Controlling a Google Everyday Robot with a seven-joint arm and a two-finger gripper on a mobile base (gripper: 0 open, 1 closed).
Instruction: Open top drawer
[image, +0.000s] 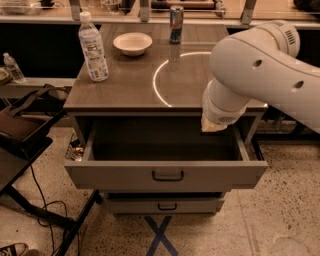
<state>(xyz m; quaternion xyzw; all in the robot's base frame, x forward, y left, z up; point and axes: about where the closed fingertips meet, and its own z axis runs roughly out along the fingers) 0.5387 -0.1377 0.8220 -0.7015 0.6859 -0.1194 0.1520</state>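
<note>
The top drawer (167, 175) of the grey cabinet stands pulled well out. Its flat grey front carries a small black loop handle (167, 175) at the centre, and its plain grey interior (160, 142) holds nothing. My white arm (260, 70) reaches in from the right. Its wrist end hangs over the drawer's right rear corner, above the interior and clear of the handle. My gripper (214, 126) is at that wrist end, mostly hidden behind the arm. A shorter-fronted drawer (165, 205) sits below, slightly out.
On the cabinet top (125, 85) stand a water bottle (93, 47), a white bowl (132, 43) and a can (175, 24). A dark bag (22, 122) on a low stand and cables lie to the left. A blue tape X (160, 236) marks the floor in front.
</note>
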